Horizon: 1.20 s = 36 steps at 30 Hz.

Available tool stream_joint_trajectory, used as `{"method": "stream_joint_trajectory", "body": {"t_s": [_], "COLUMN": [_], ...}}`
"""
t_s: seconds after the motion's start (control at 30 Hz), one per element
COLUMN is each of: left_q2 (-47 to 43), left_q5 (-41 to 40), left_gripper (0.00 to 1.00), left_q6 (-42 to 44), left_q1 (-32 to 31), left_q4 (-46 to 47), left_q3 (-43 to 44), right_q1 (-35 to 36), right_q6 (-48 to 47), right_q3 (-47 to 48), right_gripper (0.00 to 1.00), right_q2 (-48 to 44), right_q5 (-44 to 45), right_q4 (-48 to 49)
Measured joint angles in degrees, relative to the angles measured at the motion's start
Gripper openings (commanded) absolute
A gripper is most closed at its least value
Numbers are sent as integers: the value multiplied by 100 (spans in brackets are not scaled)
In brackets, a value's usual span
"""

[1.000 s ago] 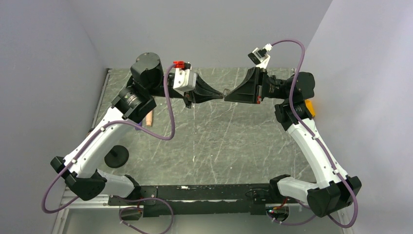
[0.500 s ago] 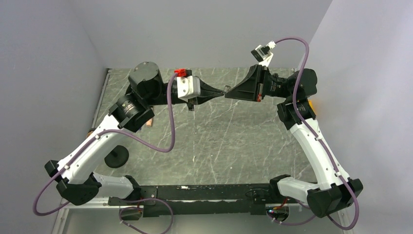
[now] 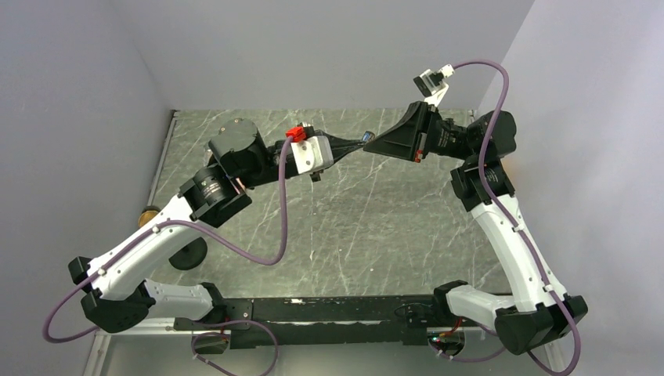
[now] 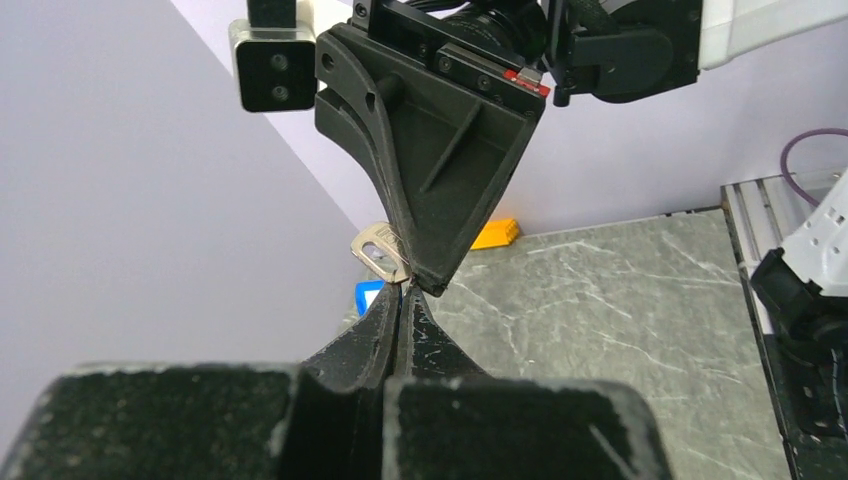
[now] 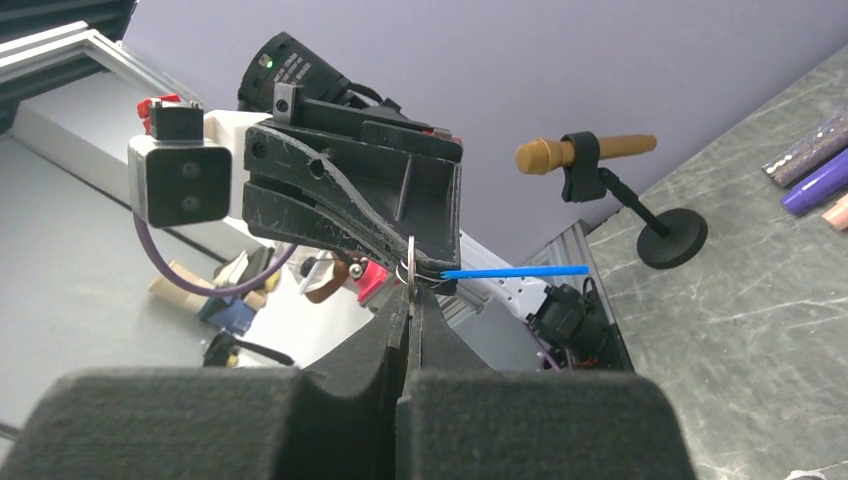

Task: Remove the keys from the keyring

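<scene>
1. The right tool [image 5: 412, 298] has its fingers pressed together. The flat silvery key [image 5: 411, 262] stands edge-on straight out of their tips, at the middle of the right wrist view.
2. The left tool [image 4: 403, 303] is likewise pressed together, with no gap at its tips. What its pads pinch cannot be told, because the tips hide that spot.
3. The two tools meet tip to tip in the upper middle of the top view, held up off the grey marbled worktop [image 3: 352, 227].
4. In the left wrist view the silvery key [image 4: 378, 250] juts toward the upper left from the meeting point, against the right tool's tip. The bright-blue piece [image 4: 367, 295] shows just below it, beside the left tool's fingers. In the right wrist view this blue piece is a thin line running rightward from the tips.
5. Well apart, at the right of the right wrist view, a black round-based stand [image 5: 672, 238] carries a brown rod. At the frame's right edge, a glittery cylinder [image 5: 815, 150], a purple cylinder [image 5: 818, 188] and a peach cylinder [image 5: 838, 212] lie on the worktop.
6. An orange block [image 4: 497, 233] sits at the worktop's far edge in the left wrist view.
</scene>
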Motion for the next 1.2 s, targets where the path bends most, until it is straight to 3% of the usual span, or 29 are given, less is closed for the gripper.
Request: {"method": "stream_joint_trajectory", "body": {"t_s": [0.7,1.2], "left_q2": [4,92], "left_q5": [-1438,-2741], "left_gripper": [0,0], "left_q6": [442,2465], "left_q1": [-636,-1320], "left_q4": [485,525], "left_q3": [-79,-162], "right_q1": [-22,-39], "right_q6": [-511,-588], "right_q3": [352,466], "right_gripper": [0,0], "right_q2": [-118,-179], "right_q5": [516,669], "right_q4": [-601,-1176]}}
